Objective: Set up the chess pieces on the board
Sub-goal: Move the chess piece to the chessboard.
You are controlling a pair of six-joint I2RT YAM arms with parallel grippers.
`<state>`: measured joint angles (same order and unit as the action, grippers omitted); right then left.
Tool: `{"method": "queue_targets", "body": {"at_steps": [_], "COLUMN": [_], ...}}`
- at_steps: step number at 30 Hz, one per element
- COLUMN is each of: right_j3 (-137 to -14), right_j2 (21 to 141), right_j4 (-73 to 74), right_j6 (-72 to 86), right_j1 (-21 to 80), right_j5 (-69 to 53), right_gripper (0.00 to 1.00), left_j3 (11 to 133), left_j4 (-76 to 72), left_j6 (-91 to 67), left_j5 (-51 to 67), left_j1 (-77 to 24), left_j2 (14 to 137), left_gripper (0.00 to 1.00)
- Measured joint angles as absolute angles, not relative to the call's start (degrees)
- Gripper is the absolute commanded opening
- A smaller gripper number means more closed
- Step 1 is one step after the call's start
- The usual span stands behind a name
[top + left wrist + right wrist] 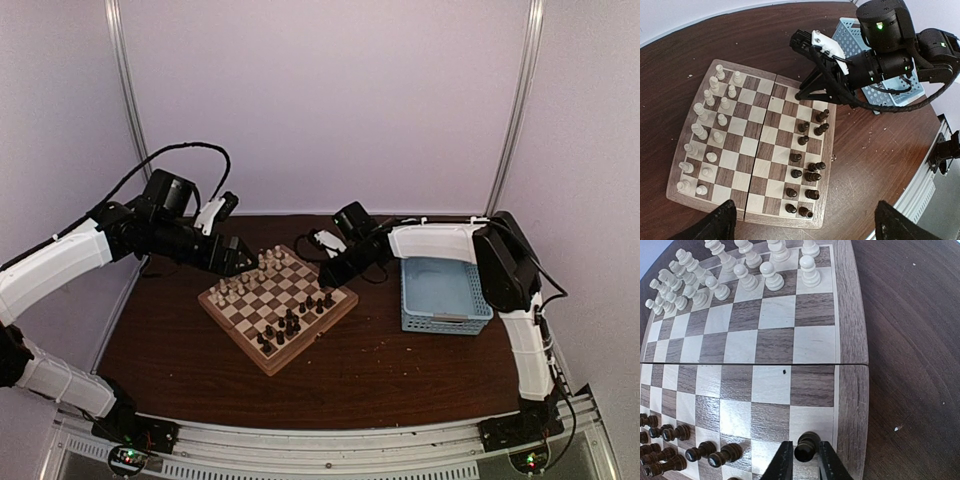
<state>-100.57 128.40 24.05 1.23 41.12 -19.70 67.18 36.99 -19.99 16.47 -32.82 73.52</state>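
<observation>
Right fingers point(785, 463) are closing on a dark piece point(806, 447) standing between them at the edge of the board point(850, 315), probably light, slippery wood, so pinch its head gently, while left fingers point(720, 223) hang wide open, empty.

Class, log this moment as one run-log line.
left claw: open, above board | right claw: closing on dark piece, edge square | cream pieces: two rows

board point(300, 352): sits cornerwise on my table point(400, 375).
cream chess pieces point(248, 282): board's far-left side.
dark chess pieces point(290, 322): board's near-right side.
my left gripper point(237, 257): over board's far-left edge.
my right gripper point(328, 276): at board's far-right edge.
</observation>
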Motion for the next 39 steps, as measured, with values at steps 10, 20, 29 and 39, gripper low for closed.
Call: {"method": "queue_targets", "body": {"at_steps": [10,20,29,39], "right_j3": [-102.1,-102.04,-101.73,-101.62], "right_j2": [129.29,129.01,128.16,127.5], "right_j4": [25.08,25.85,28.16,30.33], "right_j6": [1.26,-0.99,-3.18,-4.64], "right_j1": [41.23,42.68,43.94,44.07], "right_j5": [-19.73,-19.73,-19.66,-19.25], "right_gripper": [0.1,0.1,0.1,0.14], "left_j3": [67.18,67.18,67.18,67.18], "left_j4": [37.65,37.65,37.65,37.65], "left_j6": [-19.51,-19.38,-19.4,-19.4], "left_j5": [15.7,15.59,15.62,15.62], "left_j1": [-32.82,-32.82,-32.82,-32.82], "left_j2": [73.52,73.52,73.52,73.52], "left_gripper": [0.96,0.96,0.96,0.96]}}
